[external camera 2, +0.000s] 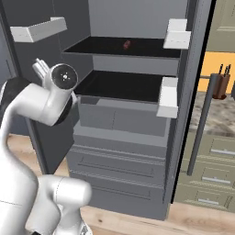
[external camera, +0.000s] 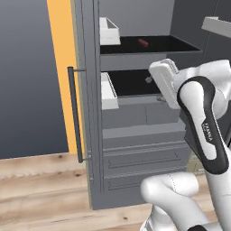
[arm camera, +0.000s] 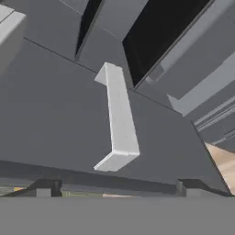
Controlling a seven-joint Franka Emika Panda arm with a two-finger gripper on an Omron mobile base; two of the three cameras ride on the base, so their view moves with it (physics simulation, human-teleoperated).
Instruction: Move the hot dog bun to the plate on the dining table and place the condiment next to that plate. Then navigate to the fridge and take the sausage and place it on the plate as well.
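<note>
Simulated kitchen, wood floor (external camera: pixel 40 189), grey fridge (external camera: pixel 135 135) standing open with both doors swung out. Left door (external camera: pixel 85 113) has a long dark handle (external camera: pixel 75 115) and white door bins (external camera: pixel 108 90); orange wall (external camera: pixel 61 54) behind it. Right door (external camera 2: pixel 190 92) also carries white bins (external camera 2: pixel 168 97) and a dark handle (external camera 2: pixel 202 124). Beyond it a counter with cabinets (external camera 2: pixel 215 151) and a knife block (external camera 2: pixel 222 82). Inside the fridge: two dark shelves, drawers (external camera: pixel 144 158) below. Sausage (external camera: pixel 143 42) lies on the upper shelf (external camera: pixel 176 45), small and reddish, toward the back; seen again in the right base view (external camera 2: pixel 126 44), well apart from the arm. White arm (external camera: pixel 205 126) raised in front of the fridge at about lower shelf (external camera 2: pixel 119 87) height, wrist turned toward the inner side of an open door. Gripper (arm camera: pixel 114 188) spread wide, holding nothing; finger tips (arm camera: pixel 44 188) sit at the far sides of the hand view. Hand view looks at a grey door panel with a white bin (arm camera: pixel 118 119) on it, tilted, dark shelf opening above right.
</note>
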